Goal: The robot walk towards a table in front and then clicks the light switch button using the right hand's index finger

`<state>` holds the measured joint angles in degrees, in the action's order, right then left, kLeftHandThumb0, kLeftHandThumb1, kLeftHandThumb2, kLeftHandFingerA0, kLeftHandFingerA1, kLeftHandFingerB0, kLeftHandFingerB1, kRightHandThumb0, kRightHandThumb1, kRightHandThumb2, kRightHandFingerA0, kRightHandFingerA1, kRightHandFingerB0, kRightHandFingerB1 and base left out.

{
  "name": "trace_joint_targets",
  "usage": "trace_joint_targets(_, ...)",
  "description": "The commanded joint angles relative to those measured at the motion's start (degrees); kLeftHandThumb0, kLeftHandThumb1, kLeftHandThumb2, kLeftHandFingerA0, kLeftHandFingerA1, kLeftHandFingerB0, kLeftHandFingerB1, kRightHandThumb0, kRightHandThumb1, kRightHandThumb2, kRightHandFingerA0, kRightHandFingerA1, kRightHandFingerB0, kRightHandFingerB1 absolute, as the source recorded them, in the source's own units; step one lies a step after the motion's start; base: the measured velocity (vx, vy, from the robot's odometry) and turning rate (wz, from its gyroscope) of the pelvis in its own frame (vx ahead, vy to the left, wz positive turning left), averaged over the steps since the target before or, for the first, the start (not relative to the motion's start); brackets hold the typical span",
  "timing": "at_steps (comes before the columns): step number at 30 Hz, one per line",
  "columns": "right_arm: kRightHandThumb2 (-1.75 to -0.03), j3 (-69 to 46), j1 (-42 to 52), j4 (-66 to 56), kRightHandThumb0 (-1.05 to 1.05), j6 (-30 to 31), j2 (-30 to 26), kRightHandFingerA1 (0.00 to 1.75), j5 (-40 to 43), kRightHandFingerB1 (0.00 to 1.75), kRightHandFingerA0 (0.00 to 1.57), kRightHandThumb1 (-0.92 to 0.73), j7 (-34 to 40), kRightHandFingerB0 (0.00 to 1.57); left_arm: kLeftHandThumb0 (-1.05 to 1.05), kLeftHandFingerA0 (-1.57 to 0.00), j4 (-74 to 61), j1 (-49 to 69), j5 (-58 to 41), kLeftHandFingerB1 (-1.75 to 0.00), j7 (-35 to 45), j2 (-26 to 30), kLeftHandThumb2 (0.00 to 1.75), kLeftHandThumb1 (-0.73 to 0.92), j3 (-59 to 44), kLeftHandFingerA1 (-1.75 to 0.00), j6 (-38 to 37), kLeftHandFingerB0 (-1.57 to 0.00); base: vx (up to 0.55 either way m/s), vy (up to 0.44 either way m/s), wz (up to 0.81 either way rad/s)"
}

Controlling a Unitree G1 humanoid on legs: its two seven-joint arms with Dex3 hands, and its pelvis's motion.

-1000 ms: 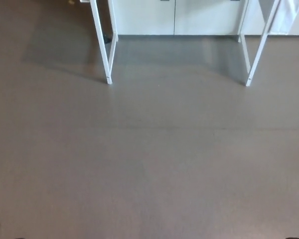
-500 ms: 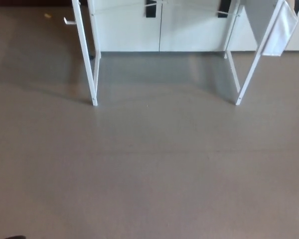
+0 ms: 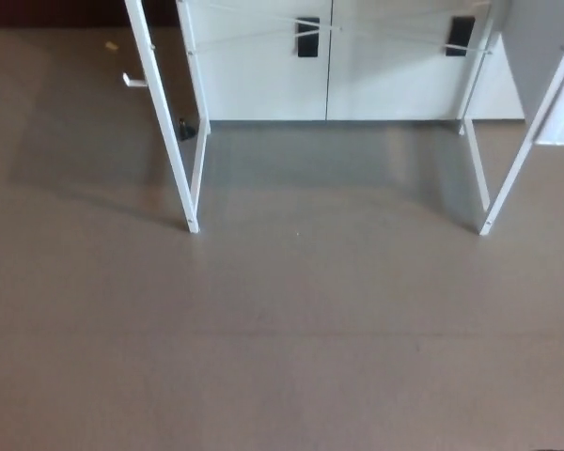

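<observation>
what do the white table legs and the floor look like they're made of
Table legs: thin, straight white bars, probably painted or powder-coated metal, judging by their slim, even profile. Floor: smooth, grey-brown surface with a faint seam and a dull sheen, likely vinyl or sealed concrete; the head view cannot settle which.

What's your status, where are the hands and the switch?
Neither hand in view. Light switch not visible; only the white table legs ahead, white cabinet doors behind them. Grey floor up to the table shows no obstacle.

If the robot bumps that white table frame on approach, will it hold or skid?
Likely to skid: the white table frame stands on thin legs whose narrow feet rest on the smooth grey floor. It probably weighs little, given the slender tubing and thin cross braces. Its top is out of view, so tipping risk is unclear.
</observation>
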<state>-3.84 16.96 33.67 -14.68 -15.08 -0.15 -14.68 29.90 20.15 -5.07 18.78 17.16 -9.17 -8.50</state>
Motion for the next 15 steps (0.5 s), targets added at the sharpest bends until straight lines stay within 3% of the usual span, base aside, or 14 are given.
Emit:
trace_joint_targets(1, -0.57, 0.6, 0.4, 0.9, -0.65, -1.1, -0.4, 0.61, -1.0, 0.52, 0.69, -0.55, 0.5, 0.50, -0.28, -0.73, 0.9, 0.3, 1.6, -0.40, -0.4, 1.1, 0.57, 0.60, 0.4, -0.50, -2.5, -0.50, 0.29, -0.009, -0.24)
trace_joint_targets(7, -0.57, 1.3, 1.4, 1.5, -0.65, -2.6, -0.1, 0.61, -1.5, 0.52, 0.71, -0.55, 1.1, 0.52, -0.26, -0.73, 1.8, 0.7, 1.8, -0.40, -0.2, 1.5, 0.57, 0.60, 0.8, -0.51, -3.3, -0.48, 0.35, 0.116, -0.33)
trace_joint_targets(15, -0.57, 1.5, 0.2, 2.5, -0.65, -2.6, -0.2, 0.60, -1.9, 0.50, 0.70, -0.55, 1.1, 0.52, -0.27, -0.74, 3.3, -0.1, 2.6, -0.40, -0.5, 2.2, 0.57, 0.60, 1.6, -0.50, -5.1, -0.48, 0.17, 0.120, 0.02)
